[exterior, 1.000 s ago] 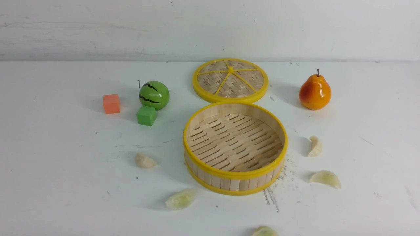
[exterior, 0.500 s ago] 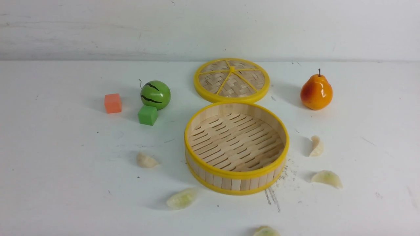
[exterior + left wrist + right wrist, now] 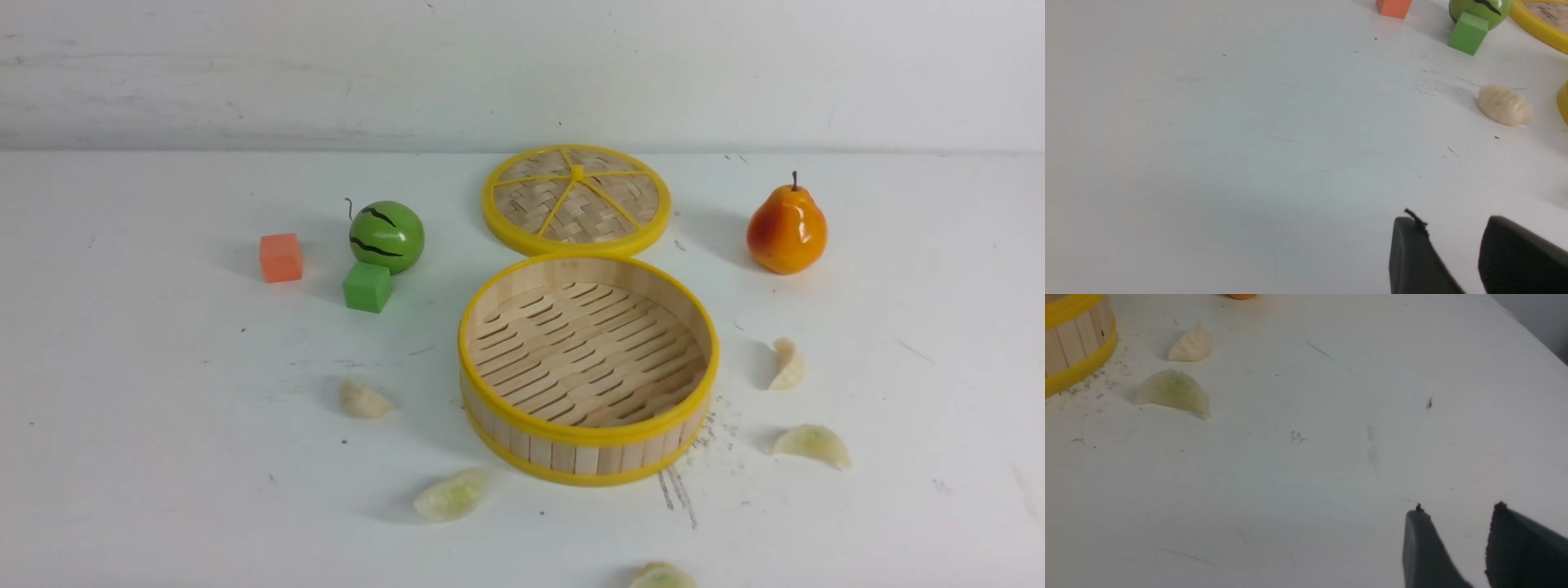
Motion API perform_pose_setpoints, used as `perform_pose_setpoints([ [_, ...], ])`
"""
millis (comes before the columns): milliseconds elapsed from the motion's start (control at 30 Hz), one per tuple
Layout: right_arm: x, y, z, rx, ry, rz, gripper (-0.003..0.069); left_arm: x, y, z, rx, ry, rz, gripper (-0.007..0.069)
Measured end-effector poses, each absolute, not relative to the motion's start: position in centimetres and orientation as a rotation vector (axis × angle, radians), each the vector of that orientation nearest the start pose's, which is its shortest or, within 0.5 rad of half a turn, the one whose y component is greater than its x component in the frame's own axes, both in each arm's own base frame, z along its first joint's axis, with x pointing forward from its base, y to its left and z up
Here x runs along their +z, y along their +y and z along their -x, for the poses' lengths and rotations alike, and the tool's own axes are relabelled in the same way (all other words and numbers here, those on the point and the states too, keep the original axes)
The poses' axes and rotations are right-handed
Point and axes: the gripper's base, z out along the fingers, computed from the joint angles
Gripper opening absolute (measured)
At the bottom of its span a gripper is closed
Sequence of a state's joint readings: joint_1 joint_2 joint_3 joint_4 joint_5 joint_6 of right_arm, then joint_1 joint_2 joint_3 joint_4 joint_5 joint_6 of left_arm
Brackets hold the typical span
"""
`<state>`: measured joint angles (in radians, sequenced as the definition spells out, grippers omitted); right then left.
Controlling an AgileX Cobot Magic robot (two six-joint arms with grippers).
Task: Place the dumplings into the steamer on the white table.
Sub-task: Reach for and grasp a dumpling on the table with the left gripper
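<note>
Around yellow-rimmed bamboo steamer (image 3: 571,457), pale crescent dumplings (image 3: 365,400) lie loose; left gripper (image 3: 1453,228), right gripper (image 3: 1457,516) parted, empty: best pinch one across pleats.

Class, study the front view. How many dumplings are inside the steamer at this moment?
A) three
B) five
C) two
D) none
D: the steamer shows a bare slatted floor, while five dumplings lie around it on the white table.
</note>
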<state>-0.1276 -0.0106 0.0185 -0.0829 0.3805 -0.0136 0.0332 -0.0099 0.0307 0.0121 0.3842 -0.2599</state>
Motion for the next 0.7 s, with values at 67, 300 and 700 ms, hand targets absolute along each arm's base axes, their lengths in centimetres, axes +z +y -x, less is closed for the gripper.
perform_pose_setpoints([
  [67, 17.34, -0.94, -5.15, -0.179, 1.874, -0.056, 0.0240, 16.89, 0.22, -5.23, -0.143, 1.872, 0.269, 0.0237],
  [300, 17.35, -1.01, -5.14, -0.199, 1.874, -0.044, 0.0240, 16.89, 0.22, -5.23, -0.143, 1.872, 0.269, 0.0237],
  [700, 17.38, -1.28, -5.10, -0.273, 1.875, -0.002, 0.0240, 16.94, 0.61, -5.23, -0.029, 1.872, 0.196, 0.0237],
])
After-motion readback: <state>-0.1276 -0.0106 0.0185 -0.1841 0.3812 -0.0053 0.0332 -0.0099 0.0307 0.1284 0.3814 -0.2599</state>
